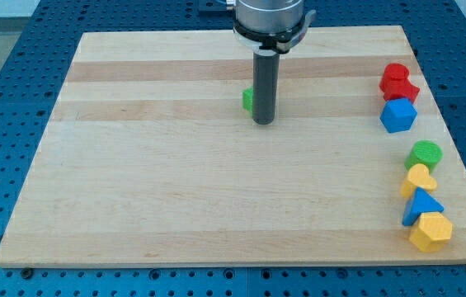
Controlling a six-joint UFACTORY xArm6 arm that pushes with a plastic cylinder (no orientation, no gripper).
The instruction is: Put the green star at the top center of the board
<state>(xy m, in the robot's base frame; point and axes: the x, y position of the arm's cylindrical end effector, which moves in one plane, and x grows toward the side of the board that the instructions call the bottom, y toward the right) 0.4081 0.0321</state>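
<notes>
Camera view | no jaws, state not applicable | tip (264, 121) touching green star (248, 100), mostly hidden at its 10 o'clock | step: final push toward 12 o'clock edge of desk (175, 190) | next: short nudge.

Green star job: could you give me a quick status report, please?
My tip down on the board, top centre. Green star mostly hidden behind the rod, at its left edge. Other blocks far off at the view's right; path clear.

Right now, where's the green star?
The green star sits near the board's top center, mostly hidden behind my rod, just to the view's left of my tip.
</notes>
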